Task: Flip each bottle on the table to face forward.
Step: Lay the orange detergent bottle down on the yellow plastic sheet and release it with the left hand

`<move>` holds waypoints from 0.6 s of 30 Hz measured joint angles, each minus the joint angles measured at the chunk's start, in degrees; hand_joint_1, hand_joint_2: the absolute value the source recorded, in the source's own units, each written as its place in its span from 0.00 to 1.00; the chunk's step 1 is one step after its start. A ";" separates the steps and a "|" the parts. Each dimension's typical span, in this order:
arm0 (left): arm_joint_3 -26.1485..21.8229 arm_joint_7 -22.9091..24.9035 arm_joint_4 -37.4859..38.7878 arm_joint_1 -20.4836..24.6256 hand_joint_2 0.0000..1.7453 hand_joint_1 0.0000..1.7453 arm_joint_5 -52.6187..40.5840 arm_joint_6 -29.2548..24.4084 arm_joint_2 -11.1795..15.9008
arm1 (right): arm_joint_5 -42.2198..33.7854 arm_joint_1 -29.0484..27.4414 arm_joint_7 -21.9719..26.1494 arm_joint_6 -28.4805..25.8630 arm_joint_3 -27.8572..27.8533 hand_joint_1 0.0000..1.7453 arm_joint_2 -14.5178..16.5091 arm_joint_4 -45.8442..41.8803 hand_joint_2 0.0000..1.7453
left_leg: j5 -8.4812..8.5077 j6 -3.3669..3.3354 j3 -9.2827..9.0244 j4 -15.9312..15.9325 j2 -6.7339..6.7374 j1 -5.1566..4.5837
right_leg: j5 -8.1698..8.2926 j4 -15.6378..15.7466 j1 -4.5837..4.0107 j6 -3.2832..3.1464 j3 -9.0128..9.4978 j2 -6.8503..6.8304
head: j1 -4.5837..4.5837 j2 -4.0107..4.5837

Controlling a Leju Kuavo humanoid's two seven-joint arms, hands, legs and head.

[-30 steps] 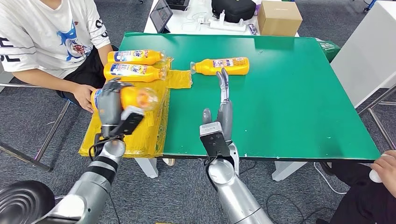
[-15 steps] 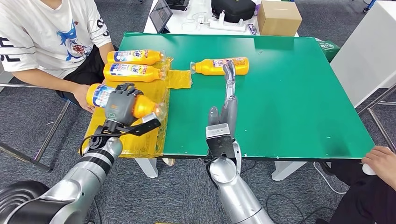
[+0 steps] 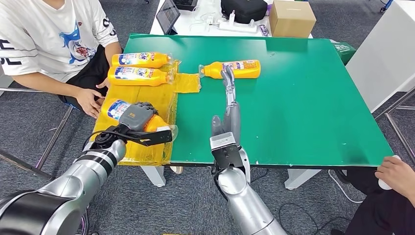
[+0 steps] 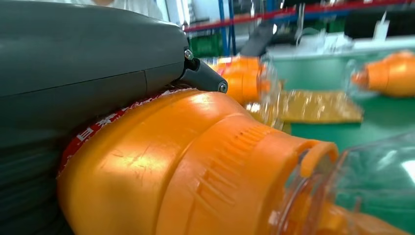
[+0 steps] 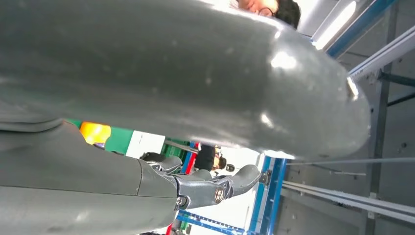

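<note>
Head view: left hand [image 3: 137,117] is gripping a bottle [image 3: 117,108] at the desk's [image 3: 303,98] left edge; right hand [image 3: 229,110] is raised above the desk, fingers straight and holding nothing

A green-topped table [image 3: 303,98] fills the middle of the frame, standing on grey carpet [image 3: 29,132] that shows at the left and bottom edges. Behind it, at top centre, a white desk [image 3: 195,22] carries a cardboard box [image 3: 292,18], a black bag [image 3: 243,10], a tablet [image 3: 169,13] and a power strip [image 3: 238,27]. A white panel [image 3: 386,54] stands at the upper right. A person in a white T-shirt [image 3: 49,39] sits at upper left.
</note>
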State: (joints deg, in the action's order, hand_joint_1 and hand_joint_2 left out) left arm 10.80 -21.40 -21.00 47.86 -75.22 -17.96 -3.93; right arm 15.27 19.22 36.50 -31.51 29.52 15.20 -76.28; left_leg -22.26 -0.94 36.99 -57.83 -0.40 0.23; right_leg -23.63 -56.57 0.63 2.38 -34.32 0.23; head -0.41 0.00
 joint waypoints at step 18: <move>-4.29 3.91 2.07 -0.91 1.00 0.00 7.65 6.48 0.13 | 0.37 -0.26 -1.28 3.69 1.00 0.00 0.02 3.47 0.00 | 0.00 0.00 0.01 0.00 -0.04 0.00 | 0.00 0.00 0.00 0.00 0.01 0.00 | -0.01 0.00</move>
State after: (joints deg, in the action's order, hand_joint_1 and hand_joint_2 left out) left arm 6.51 -17.49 -18.93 46.95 -67.57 -11.47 -3.80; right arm 15.64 18.96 35.22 -27.83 30.52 15.21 -72.80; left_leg -22.26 -0.94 36.99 -57.83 -0.44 0.22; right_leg -23.63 -56.57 0.63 2.38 -34.31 0.22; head -0.41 0.00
